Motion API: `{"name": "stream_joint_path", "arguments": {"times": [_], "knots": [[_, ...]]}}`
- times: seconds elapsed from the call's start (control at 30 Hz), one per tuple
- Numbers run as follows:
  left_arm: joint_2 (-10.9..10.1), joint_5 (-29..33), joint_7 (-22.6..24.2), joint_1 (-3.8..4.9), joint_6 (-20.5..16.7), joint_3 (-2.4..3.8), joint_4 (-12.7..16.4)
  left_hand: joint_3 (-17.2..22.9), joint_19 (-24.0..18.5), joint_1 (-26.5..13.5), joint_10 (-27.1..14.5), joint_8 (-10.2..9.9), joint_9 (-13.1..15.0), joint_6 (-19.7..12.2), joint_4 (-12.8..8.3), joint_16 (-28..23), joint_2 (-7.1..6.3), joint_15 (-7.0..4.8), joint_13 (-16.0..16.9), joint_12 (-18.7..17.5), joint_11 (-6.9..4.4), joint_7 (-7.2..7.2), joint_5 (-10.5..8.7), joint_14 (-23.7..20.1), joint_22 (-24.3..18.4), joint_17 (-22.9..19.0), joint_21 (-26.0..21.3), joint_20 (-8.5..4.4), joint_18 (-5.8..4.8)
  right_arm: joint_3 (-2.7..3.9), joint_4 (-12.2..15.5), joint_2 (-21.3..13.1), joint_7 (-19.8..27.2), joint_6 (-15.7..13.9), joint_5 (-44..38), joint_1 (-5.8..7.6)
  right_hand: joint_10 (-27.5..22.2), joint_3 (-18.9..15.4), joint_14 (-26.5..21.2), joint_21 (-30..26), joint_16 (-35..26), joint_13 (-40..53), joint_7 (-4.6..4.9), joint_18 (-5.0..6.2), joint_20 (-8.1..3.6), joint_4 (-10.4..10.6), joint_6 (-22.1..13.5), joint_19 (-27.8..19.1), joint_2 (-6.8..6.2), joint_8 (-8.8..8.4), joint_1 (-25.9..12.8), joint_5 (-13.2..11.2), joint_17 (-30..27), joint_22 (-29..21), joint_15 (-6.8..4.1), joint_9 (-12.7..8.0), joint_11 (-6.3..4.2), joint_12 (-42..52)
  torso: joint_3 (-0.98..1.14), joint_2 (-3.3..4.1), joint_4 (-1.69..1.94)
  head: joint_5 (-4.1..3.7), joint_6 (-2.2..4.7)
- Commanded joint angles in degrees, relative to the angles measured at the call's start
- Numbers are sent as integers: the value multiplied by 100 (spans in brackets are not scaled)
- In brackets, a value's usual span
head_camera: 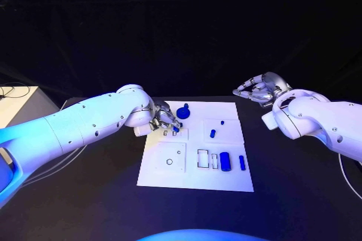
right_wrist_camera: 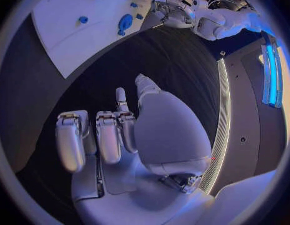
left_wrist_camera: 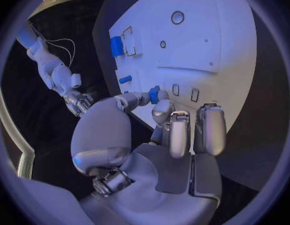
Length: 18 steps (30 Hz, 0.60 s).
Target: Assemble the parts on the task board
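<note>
Right now the left hand sits over the far left part of the task board, and it pinches a small blue part between the thumb and a fingertip; the wrist camera behind it shows that piece held just above the white surface, close to two small rectangular slots cut in the board. Its other fingers are curled downward beside the pinch.

Just beside that hand, on the board's far edge, stands a round blue knob-like part. Further toward the board's middle lies a short blue peg, with a tiny blue piece near it. Along the near right portion, a thick blue cylinder lies next to a thinner blue bar, both beside an open rectangular recess. On the near left square there is a small round hole.

The right hand hangs off the board, past its far right corner and above the black table. It holds nothing, its fingers bent and closed.
</note>
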Motion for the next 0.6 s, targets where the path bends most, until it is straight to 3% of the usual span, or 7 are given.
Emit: {"name": "stream_joint_path", "arguments": {"times": [0.03,0.27,0.6], "knots": [[16,-443,92,2,-483,-7,63,1122,42,-68,60,20,14,187,-1171,18,-8,-45,27,28,7,-139,58,589,38,1509,25,-12,-108,0,-2,-4,26,44,-54,-6,114,21,478,1,-22,1030,14,29,-26,0,-34,482,-10,21,-50,-36,985,1320,-21,7,13,-14,3,4,-8,21,-1],[48,-836,68,-5,-551,-35,129,1116,62,-77,79,24,25,209,-1170,18,-6,-53,29,32,-3,-149,94,589,67,1509,36,-19,-114,-1,-3,-10,0,86,-54,-13,111,23,477,-6,-25,1026,15,31,-26,0,-39,479,-9,20,-54,-22,977,1315,-21,12,14,-17,0,16,-21,30,0],[52,-1198,62,-32,-580,-107,232,1115,59,-74,67,22,26,210,-1174,18,-7,-54,1,15,-4,-151,97,589,62,1509,34,-21,-113,-1,2,-16,-11,101,-38,-21,110,22,476,-7,-27,1025,16,32,-26,1,-43,478,-9,19,-59,-17,972,1314,-20,14,14,-18,1,25,-8,36,-45]]}}
